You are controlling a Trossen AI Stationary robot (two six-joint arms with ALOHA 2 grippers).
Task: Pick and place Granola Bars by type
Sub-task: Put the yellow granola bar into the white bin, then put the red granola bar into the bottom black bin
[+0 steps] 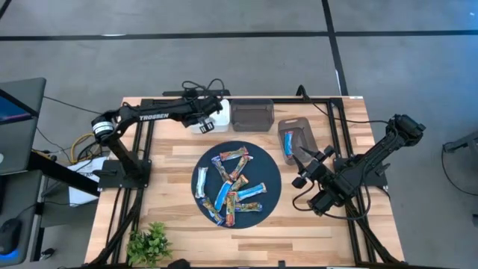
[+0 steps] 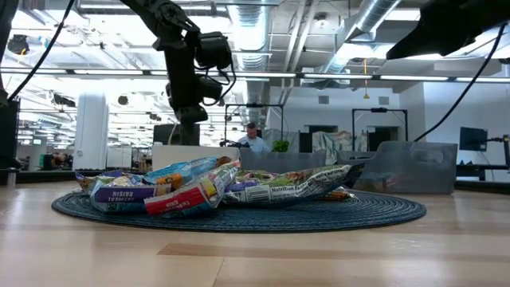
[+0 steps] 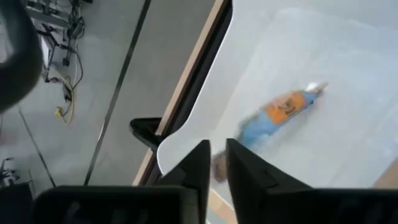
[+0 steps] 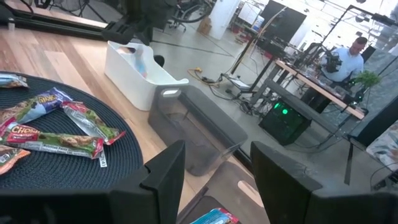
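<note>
Several granola bars (image 1: pixel 230 187) in blue, orange-red and brown-green wrappers lie heaped on a round dark mat (image 1: pixel 272 187) at the table's middle. My left gripper (image 1: pixel 203 122) hangs over the white bin (image 1: pixel 216 112) at the far edge, nearly shut on a blue-and-orange bar (image 3: pixel 283 112). My right gripper (image 1: pixel 305 161) is open and holds nothing. It hovers by the near end of the grey bin (image 1: pixel 296 128) on the right, in which a blue bar (image 1: pixel 289 142) lies flat. My left gripper (image 3: pixel 217 163) pinches the blue-and-orange bar by its brownish end (image 3: pixel 217 171), between the two fingertips. The fingers come from above, pointing down into the white bin. The bar hangs below them, slanting over the bin's floor, and looks blurred.
An empty dark grey bin (image 1: pixel 252 114) stands between the white bin and the right grey bin. A small green plant (image 1: pixel 149 243) sits at the table's near left corner. Black frame rails run along both sides. A person (image 2: pixel 253 137) sits in the room beyond the table.
</note>
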